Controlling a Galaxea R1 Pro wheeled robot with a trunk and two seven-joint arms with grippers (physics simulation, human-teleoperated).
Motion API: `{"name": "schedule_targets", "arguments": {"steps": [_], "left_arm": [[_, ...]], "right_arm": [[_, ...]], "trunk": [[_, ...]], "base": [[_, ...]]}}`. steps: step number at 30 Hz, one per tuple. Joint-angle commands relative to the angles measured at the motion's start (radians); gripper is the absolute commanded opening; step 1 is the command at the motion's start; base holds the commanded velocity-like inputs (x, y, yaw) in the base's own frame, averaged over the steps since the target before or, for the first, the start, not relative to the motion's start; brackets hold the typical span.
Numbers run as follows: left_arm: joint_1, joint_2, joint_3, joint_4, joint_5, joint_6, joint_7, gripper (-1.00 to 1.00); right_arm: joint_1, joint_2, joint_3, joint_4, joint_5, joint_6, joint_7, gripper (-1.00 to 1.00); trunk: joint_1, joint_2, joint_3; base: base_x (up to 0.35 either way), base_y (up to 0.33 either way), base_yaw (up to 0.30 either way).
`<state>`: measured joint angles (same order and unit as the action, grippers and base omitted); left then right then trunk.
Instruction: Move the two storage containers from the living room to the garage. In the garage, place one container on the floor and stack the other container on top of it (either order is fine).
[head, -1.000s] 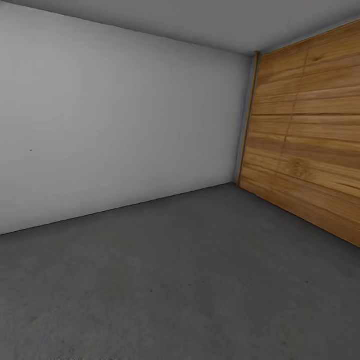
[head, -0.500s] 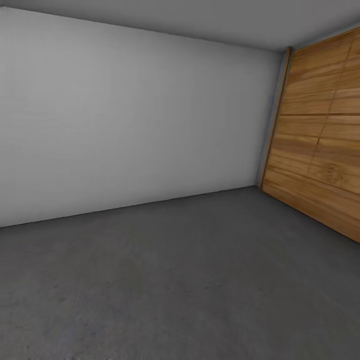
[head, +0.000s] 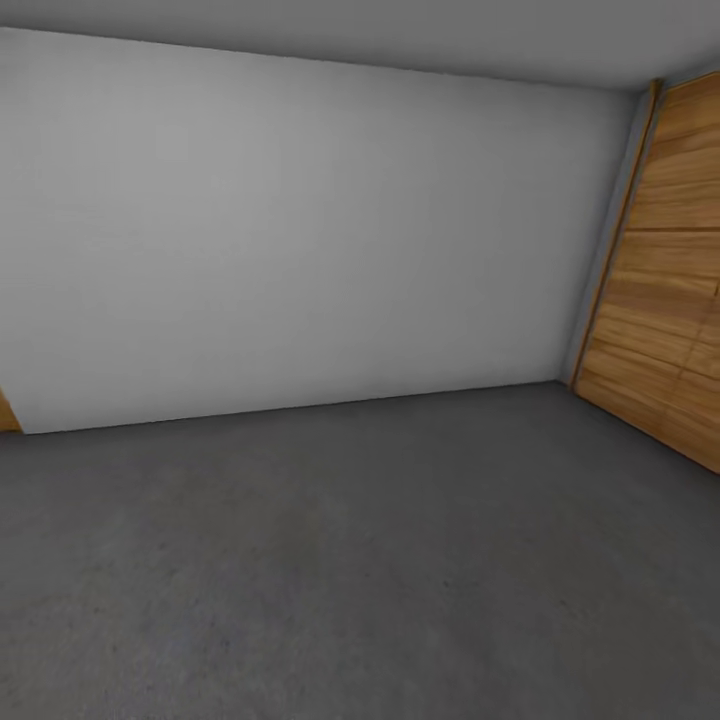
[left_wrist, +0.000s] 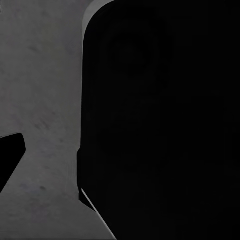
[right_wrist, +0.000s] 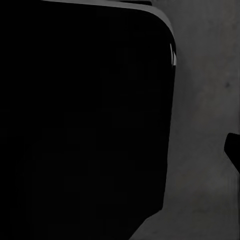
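Note:
I am in the garage, looking across its dark grey concrete floor (head: 360, 560) to a plain grey-white wall (head: 300, 230). The two storage containers are out of view, and so is the living room. In the left wrist view a large black part of my own body (left_wrist: 165, 120) stands over the concrete floor (left_wrist: 40, 100), with a small dark tip (left_wrist: 10, 157) at the edge. The right wrist view has the same kind of black bulk (right_wrist: 85, 120), floor (right_wrist: 205, 125) and a dark tip (right_wrist: 233, 150). Neither wrist view lets me read how the jaws stand.
The wide door of horizontal wooden planks (head: 670, 280) fills the right side and meets the grey-white wall at a corner. A small wood-coloured sliver (head: 8, 412) shows at the far left, at floor level. Bare concrete stretches from me to the wall.
The whole head view has swung to the left: the plank door has slid toward the right edge, more of the plain wall shows, and the wood-coloured sliver has come in at the left.

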<state>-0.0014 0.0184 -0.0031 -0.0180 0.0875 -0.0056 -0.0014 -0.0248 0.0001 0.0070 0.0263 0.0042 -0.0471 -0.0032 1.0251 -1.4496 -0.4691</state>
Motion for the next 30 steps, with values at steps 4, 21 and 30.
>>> {"name": "schedule_targets", "arguments": {"steps": [4,21,30], "left_arm": [[0.000,0.000,-0.002,0.000,0.009,-0.001,0.000,1.00],[0.000,0.000,-0.002,0.000,0.009,-0.001,0.000,1.00],[0.000,0.000,-0.002,0.000,0.009,-0.001,0.000,1.00]], "right_arm": [[-0.001,-0.001,0.001,0.003,0.000,-0.010,0.001,1.00],[-0.001,-0.002,0.001,0.003,0.000,-0.013,0.001,1.00],[-0.001,-0.002,0.001,0.003,0.000,-0.013,0.001,1.00]], "trunk": [[0.000,0.000,-0.001],[0.000,0.000,-0.001],[0.000,0.000,-0.001]], "base": [[0.000,0.000,0.277],[0.000,0.000,0.277],[0.000,0.000,0.277]]}}
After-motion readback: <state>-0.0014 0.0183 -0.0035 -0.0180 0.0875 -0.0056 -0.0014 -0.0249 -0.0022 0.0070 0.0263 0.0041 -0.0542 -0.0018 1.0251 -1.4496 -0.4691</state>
